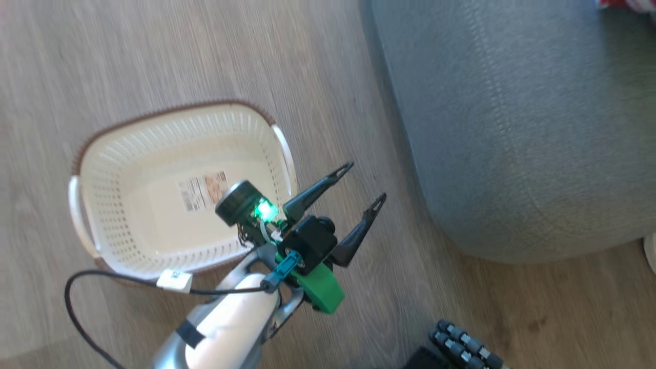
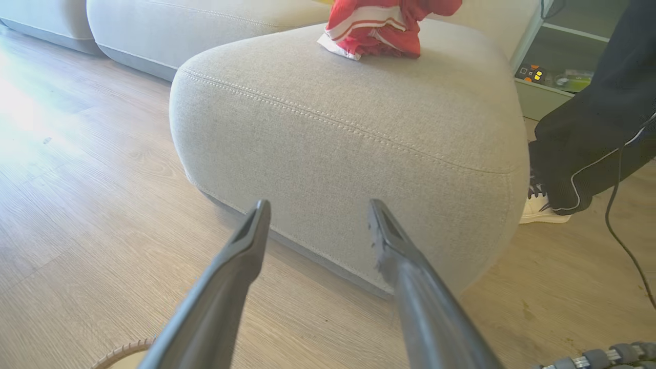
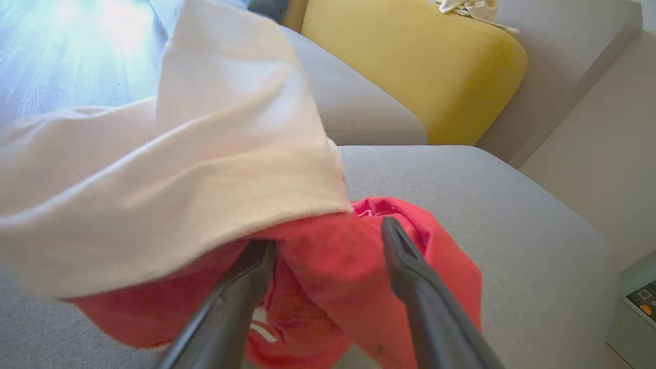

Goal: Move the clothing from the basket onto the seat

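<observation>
Treat this as the letting-go step. Look at the right gripper [image 3: 328, 236] over the seat [image 3: 461, 205]: fingers spread apart, clamping nothing, with the red clothing [image 3: 318, 292] bunched between and around them and the white cloth [image 3: 205, 179] billowing over the left finger. Cannot tell whether any fold is caught on a fingertip.

Draw the gripper back along its own fingers, slowly, rather than sweeping sideways. A sideways pull would probably drag the soft pile toward the seat's edge and off it. Keep the fingers wide until both tips are clear of the fabric, and stop if a fold rises with them.

From the left wrist, find the red pile on the seat top close to its far edge. Aim for no push further that way.

Check the basket [image 1: 169, 110] on the floor [image 1: 154, 51] near the seat's side: nothing inside but a label [image 1: 202, 190] stuck to its bottom, so probably nothing left to fetch.

Leave the left gripper [image 1: 365, 180] hanging over the floor between the basket's handle end and the seat, fingers apart and empty.

Mind the person's leg [image 2: 589, 128] and shoe [image 2: 543, 207] beside the seat's far corner.
</observation>
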`<state>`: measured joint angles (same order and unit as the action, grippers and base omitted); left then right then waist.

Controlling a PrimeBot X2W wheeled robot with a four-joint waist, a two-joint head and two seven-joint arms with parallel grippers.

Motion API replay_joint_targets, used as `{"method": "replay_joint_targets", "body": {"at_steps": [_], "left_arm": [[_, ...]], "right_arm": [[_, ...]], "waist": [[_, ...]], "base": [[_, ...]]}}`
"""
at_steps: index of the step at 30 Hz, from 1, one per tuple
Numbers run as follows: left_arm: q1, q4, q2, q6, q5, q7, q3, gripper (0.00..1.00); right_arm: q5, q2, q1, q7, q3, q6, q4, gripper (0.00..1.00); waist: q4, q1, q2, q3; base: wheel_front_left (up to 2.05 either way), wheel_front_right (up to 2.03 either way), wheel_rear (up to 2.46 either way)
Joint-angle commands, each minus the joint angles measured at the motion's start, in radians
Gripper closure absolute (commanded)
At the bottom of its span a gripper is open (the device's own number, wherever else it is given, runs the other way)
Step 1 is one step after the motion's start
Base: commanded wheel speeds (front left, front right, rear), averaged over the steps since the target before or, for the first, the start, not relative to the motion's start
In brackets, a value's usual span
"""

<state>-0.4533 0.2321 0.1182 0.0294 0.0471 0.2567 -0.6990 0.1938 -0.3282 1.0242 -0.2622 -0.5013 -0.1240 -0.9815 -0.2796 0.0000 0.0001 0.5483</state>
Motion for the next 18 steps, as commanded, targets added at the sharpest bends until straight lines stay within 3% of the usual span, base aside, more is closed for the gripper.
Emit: {"method": "replay_joint_targets", "body": {"at_steps": [1, 10, 18], "left_arm": [[0.024, -0.031, -0.019, 0.006, 0.014, 0.005, 0.034, 0.0], [0.101, -0.064, -0.057, 0.024, 0.029, 0.005, 0.087, 0.0], [0.171, -0.096, -0.067, 0.017, 0.044, 0.005, 0.135, 0.0]], "right_arm": [[0.0, -0.043, -0.015, 0.0, 0.016, -0.007, 0.032, 0.0], [-0.053, -0.099, -0.051, 0.0, 0.113, -0.007, -0.045, 0.0], [-0.211, -0.099, -0.129, 0.0, 0.183, -0.007, 0.151, 0.0]], "waist": [[0.001, 0.0, -0.0001, -0.08], [0.013, 0.0, -0.0001, -0.221], [0.048, 0.0, -0.0001, -0.324]], "base": [[0.0, 0.0, 0.0], [0.0, 0.0, 0.0], [0.0, 0.0, 0.0]]}}
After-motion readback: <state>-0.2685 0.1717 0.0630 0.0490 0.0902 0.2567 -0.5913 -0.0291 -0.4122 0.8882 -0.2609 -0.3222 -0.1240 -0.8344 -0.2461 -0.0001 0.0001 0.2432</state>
